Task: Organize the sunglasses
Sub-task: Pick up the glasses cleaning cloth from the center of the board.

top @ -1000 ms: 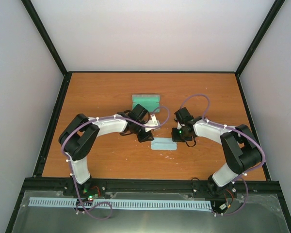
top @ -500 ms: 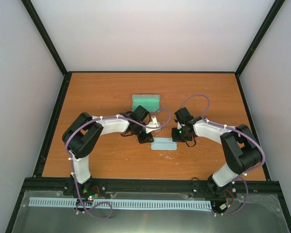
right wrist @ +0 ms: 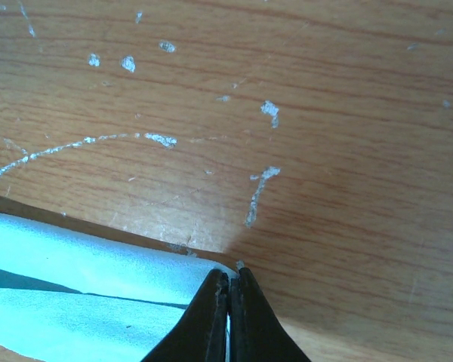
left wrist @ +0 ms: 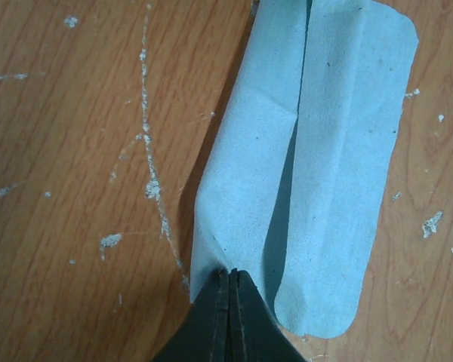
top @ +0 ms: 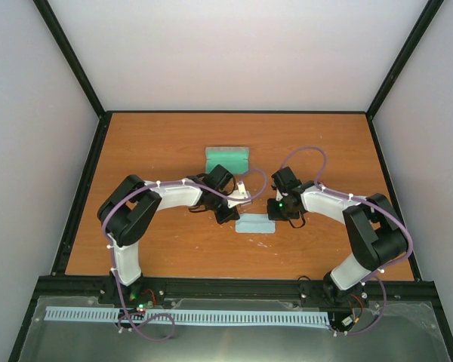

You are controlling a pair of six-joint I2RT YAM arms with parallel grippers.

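The light blue cloth [top: 257,224] lies folded on the wooden table between my two grippers. In the left wrist view the cloth [left wrist: 317,151] shows a long fold down its middle, and my left gripper [left wrist: 230,273] is shut on its near edge. In the right wrist view my right gripper [right wrist: 228,275] is shut on a corner of the cloth [right wrist: 83,294]. In the top view the left gripper [top: 232,214] is at the cloth's left end and the right gripper [top: 276,212] at its right end. The sunglasses are not in view.
The grey case with teal lining [top: 226,157] lies open behind the left arm, toward the far side of the table [top: 151,143]. Black frame rails run along the table's edges, with grey walls around.
The left arm's elbow has shifted slightly right and the left gripper has edged closer to the cloth. The right arm and the cloth have hardly moved.
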